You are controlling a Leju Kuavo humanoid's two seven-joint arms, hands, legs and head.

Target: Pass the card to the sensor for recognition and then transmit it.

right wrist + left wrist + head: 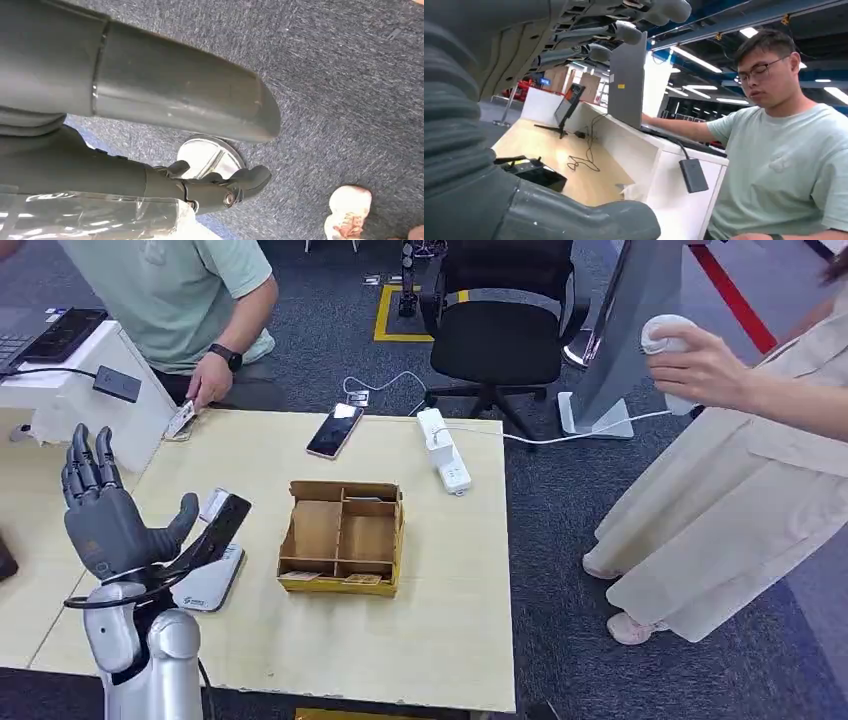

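My left hand [105, 515] is raised over the table's left edge, fingers pointing up, spread and empty. In the left wrist view the left hand [489, 65] has nothing between thumb and fingers. A white card [180, 421] lies at the table's far left corner under the fingers of a seated person's hand [209, 378], well beyond my hand. The sensor, a flat white reader [207, 585], sits just right of my left hand. My right hand [215, 187] hangs over the carpet, holding nothing.
A cardboard compartment box [343, 537] stands mid-table. A black phone [335, 429] and a white power strip [443, 448] lie at the far edge. A white counter [75, 390] carries a laptop at left. A second person [740, 440] stands at right; an office chair [500, 335] stands behind the table.
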